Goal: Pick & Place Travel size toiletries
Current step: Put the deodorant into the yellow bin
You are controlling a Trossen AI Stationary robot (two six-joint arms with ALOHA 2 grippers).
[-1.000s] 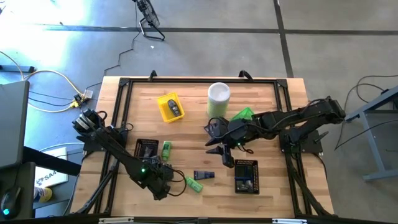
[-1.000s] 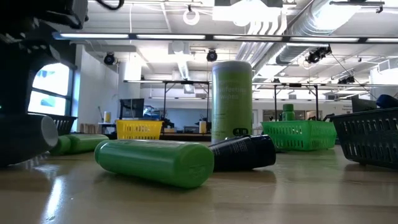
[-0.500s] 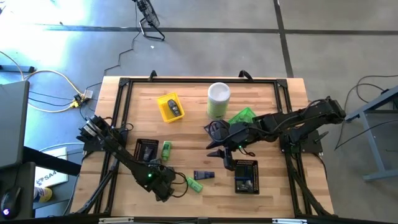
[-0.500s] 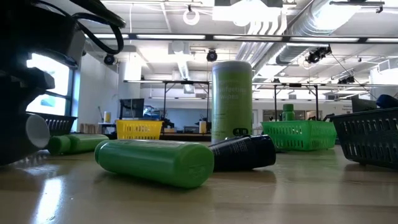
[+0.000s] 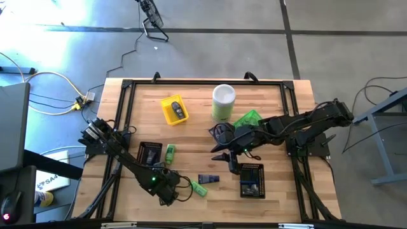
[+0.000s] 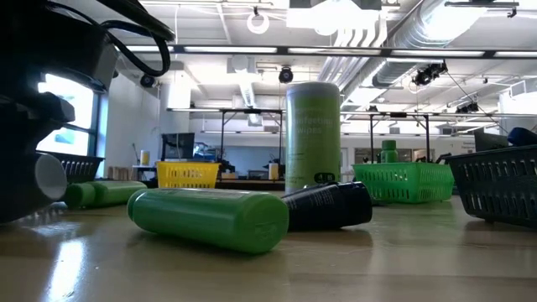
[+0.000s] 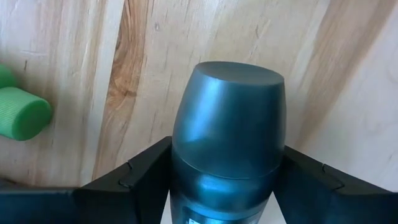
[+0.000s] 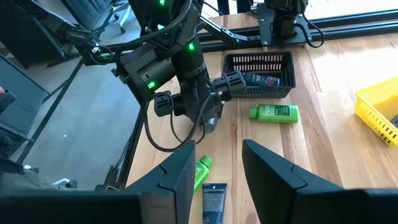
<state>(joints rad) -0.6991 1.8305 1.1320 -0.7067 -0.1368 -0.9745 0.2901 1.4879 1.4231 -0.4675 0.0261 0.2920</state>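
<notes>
Left gripper, at the bench's near edge, its fingers open around a dark grey oval bottle; right gripper, fingers parted and empty, above mid-bench.

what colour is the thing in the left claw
Dark teal-grey, glossy; the oval bottle shows best in the left wrist view, between the open fingers of the left claw.
</notes>
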